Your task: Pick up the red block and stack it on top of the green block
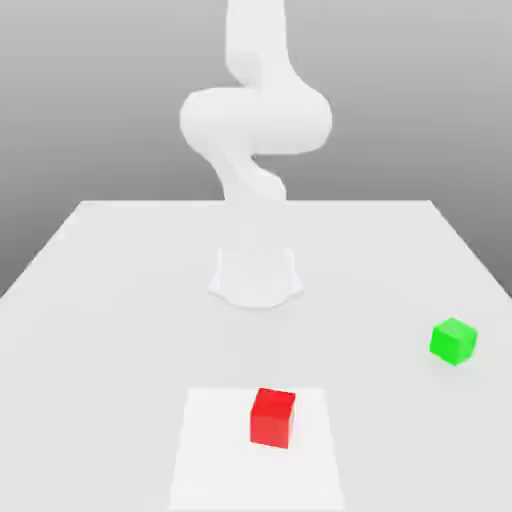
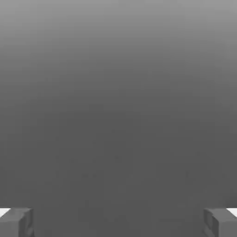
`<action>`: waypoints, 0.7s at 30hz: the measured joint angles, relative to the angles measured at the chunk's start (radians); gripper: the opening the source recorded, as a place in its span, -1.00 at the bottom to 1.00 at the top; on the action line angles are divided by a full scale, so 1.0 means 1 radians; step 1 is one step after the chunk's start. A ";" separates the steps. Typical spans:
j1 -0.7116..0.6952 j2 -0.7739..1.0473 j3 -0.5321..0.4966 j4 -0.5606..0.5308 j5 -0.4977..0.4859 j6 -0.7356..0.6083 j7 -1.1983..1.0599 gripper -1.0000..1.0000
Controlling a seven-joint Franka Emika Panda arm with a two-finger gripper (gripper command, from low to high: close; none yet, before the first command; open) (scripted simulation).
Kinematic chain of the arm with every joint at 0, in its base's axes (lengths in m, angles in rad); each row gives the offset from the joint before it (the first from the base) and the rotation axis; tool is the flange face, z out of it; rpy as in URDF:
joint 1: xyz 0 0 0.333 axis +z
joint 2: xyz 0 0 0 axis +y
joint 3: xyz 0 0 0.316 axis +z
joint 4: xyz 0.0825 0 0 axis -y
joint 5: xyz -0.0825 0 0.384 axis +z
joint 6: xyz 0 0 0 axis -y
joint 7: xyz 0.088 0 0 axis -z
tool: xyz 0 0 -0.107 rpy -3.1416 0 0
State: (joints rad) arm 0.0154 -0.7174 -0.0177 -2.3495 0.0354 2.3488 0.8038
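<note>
Gaping wide, the claw grips nothing; red block sits apart from green block.

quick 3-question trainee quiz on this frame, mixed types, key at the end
1. True or false: the red block sits on the green block.
2. In the exterior view, the green block lies toward which side of the red block? A) left B) right
3. What state is the claw in, and does it hold anything?

Key: 1. False; both rest apart on the table. 2. B. 3. Open, fingers wide apart, holding nothing.
</note>
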 joint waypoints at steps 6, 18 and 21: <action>0.038 0.235 -0.021 -0.132 0.082 0.132 0.022 0.00; 0.045 0.672 0.022 -0.389 0.025 0.399 0.219 0.00; 0.047 0.767 0.013 -0.413 -0.032 0.472 0.277 0.00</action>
State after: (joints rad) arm 0.0620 0.0494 -0.0043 -2.7623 0.0037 2.8210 1.0804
